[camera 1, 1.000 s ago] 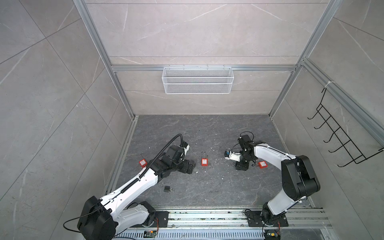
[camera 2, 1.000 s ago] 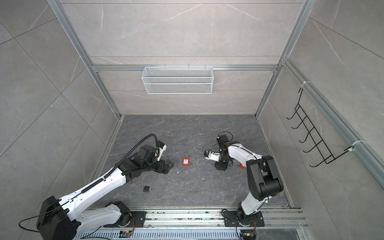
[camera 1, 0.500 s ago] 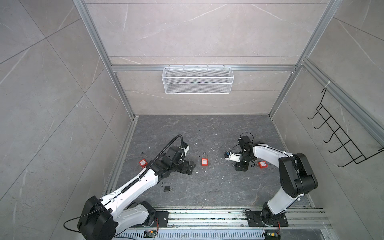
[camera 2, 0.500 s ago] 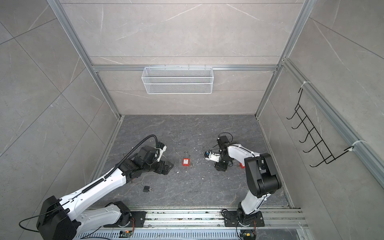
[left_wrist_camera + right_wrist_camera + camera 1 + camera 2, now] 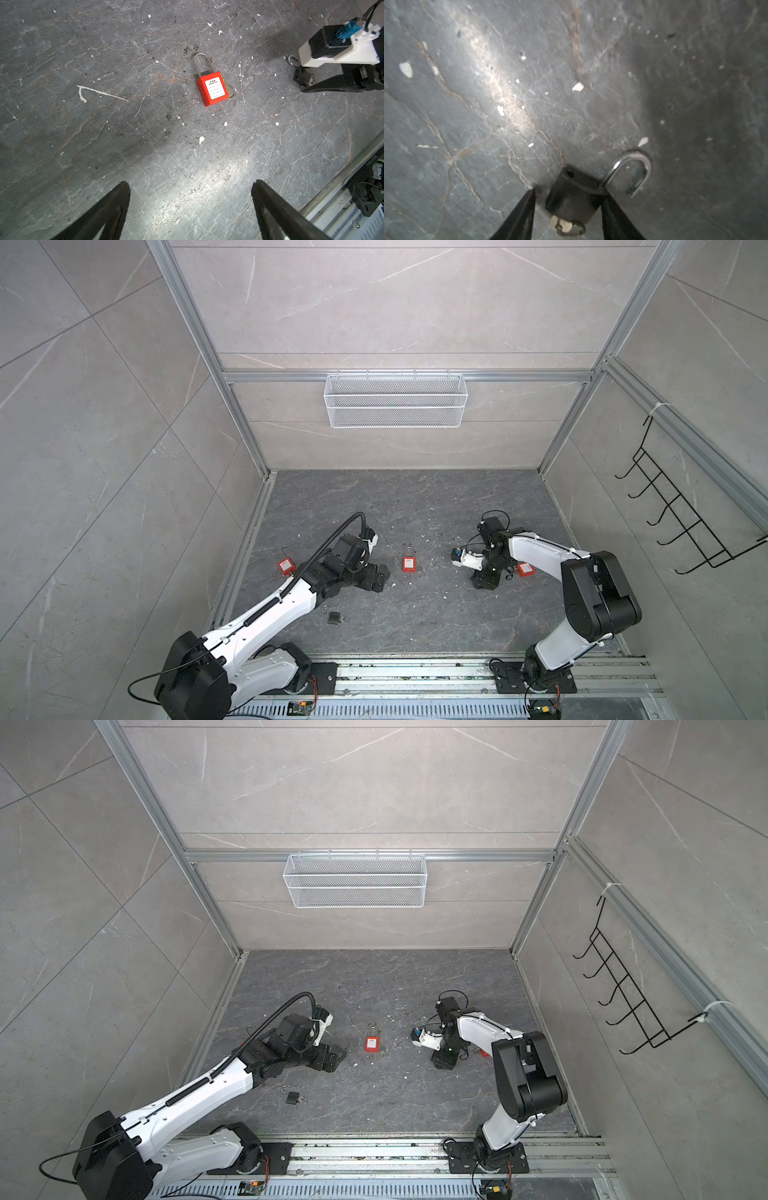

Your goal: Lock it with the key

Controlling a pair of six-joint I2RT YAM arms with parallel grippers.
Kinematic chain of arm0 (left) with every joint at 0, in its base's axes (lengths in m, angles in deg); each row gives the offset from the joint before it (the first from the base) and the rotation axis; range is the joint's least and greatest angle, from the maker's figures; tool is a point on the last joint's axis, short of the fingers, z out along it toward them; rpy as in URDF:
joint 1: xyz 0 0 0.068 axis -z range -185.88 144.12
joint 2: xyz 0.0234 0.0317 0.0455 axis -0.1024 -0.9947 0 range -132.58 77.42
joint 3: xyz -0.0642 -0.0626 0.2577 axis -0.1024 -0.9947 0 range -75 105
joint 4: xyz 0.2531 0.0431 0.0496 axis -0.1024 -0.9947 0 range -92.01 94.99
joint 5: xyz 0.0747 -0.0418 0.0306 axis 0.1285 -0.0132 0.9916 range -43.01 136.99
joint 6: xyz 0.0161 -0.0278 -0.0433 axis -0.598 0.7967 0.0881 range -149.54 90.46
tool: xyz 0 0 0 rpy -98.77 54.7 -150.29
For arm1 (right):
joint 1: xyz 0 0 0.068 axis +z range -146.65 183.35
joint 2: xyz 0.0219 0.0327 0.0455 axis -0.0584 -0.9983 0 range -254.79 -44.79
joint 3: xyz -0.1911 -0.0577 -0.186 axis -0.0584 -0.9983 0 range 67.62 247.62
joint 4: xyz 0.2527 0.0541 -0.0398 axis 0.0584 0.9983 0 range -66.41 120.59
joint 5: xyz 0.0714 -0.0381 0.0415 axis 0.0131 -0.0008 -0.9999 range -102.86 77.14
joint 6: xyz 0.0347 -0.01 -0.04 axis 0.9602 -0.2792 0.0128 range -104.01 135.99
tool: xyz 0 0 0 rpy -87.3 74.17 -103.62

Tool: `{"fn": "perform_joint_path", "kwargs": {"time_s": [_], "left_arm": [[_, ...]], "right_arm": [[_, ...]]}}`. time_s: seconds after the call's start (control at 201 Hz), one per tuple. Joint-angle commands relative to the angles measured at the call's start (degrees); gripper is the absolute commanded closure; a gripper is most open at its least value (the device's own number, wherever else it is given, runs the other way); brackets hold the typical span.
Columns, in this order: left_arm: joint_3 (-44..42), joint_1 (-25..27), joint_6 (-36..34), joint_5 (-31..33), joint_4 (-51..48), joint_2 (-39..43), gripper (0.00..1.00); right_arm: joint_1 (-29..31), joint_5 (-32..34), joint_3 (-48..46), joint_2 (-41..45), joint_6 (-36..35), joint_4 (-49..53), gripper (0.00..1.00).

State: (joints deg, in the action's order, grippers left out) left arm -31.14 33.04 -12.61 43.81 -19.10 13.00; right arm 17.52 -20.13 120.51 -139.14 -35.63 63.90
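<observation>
Photographer: Nothing on the counter [image 5: 415,506] has shifted since a second ago; the left arm all but holds its pose, while the right gripper has moved lower.

Desk: What does one camera give that another misses?

Photographer: Both top views take in the whole counter, but the task's piece cannot be picked out under the right arm. The right wrist view shows it close: a black padlock [image 5: 572,199] lying flat, its steel shackle [image 5: 647,166] swung open, a pale key [image 5: 560,225] on a wire ring seated in its base. The right gripper [image 5: 569,193] straddles the body, jaws about half apart, one finger against it, a gap at the other, not clamped. The left wrist view catches the black padlock [image 5: 303,78] side-on.

Desk: And the left gripper [image 5: 190,185]?

Photographer: Spread wide, holding nothing, above bare counter, short of the centre red padlock [image 5: 214,89] with its white label.

Desk: Surfaces and counts?

Photographer: Dark grey veined stone, flecked with white chips. Three boxy red ones: the centre one, the red padlock beside the left arm [image 5: 286,565], the red padlock behind the right arm [image 5: 525,569]. Two black: the second black padlock [image 5: 334,617] lies open near the left arm.
</observation>
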Motion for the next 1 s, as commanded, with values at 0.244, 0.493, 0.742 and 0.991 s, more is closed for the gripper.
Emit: {"fn": "perform_joint_path", "kwargs": {"time_s": [0.244, 0.493, 0.742, 0.991], "left_arm": [[-0.19, 0.18, -0.21, -0.51, 1.25, 1.73, 0.06], [-0.30, 0.11, -0.29, -0.40, 1.15, 1.80, 0.06], [0.17, 0.12, -0.41, -0.42, 0.99, 1.33, 0.06], [0.24, 0.13, -0.57, -0.60, 1.16, 0.81, 0.06]], "right_arm": [[-0.02, 1.85, 4.39, -4.04, 9.86, 3.98, 0.53], [-0.03, -1.08, 5.82, -6.00, 13.98, 5.44, 0.53], [-0.03, -3.02, 9.18, -8.50, 22.51, 7.97, 0.50], [-0.02, -0.20, 9.52, -8.22, 30.69, 7.79, 0.48]]}}
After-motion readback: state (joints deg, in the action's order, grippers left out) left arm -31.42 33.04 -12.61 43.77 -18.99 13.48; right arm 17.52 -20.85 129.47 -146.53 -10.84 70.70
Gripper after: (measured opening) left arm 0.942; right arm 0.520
